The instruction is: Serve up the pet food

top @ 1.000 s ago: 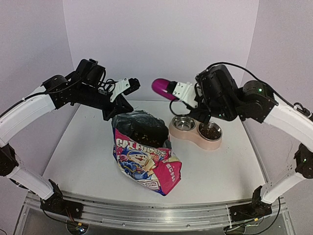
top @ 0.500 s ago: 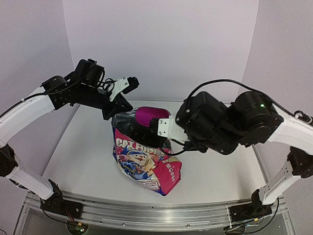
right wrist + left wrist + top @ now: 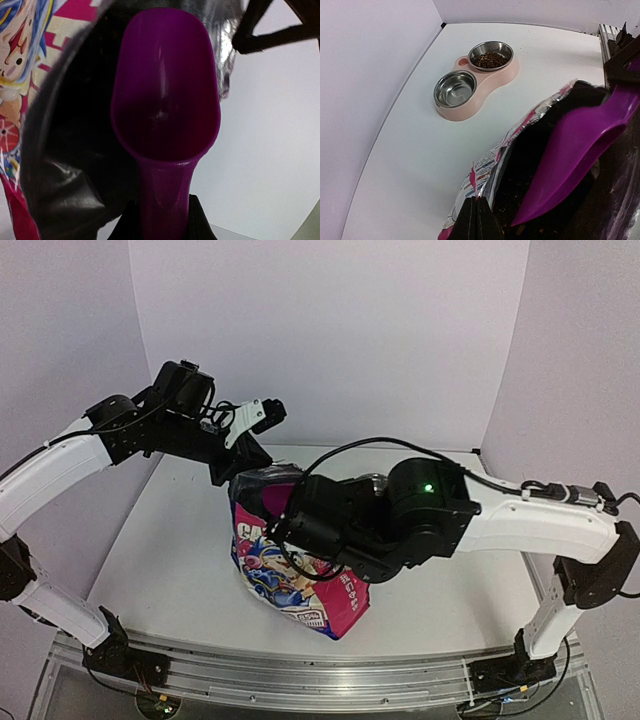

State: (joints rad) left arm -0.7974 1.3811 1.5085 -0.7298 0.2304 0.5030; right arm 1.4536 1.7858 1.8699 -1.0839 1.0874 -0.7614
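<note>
Left end effector [image 3: 477, 214]: pinching pouch [image 3: 486, 169] rim.
Right end effector [image 3: 160, 220]: pinching scoop [image 3: 165, 85] handle.
Risk: scoop tip may snag pouch wall, spilling kibble [image 3: 490, 59].

1. Cat food pouch [image 3: 300, 590], mid-table: I count its mouth as taken, since the magenta scoop [image 3: 165, 90] fills most of it.
2. Far rim of the mouth: pinched by my left gripper [image 3: 476, 219].
3. Over the pouch: right arm [image 3: 430, 515] lies across from the right, barring entry from above.
4. Table [image 3: 165, 540] left of the pouch: open.
5. Pink double-bowl feeder [image 3: 470, 85]: far right, bare table between it and the pouch.
</note>
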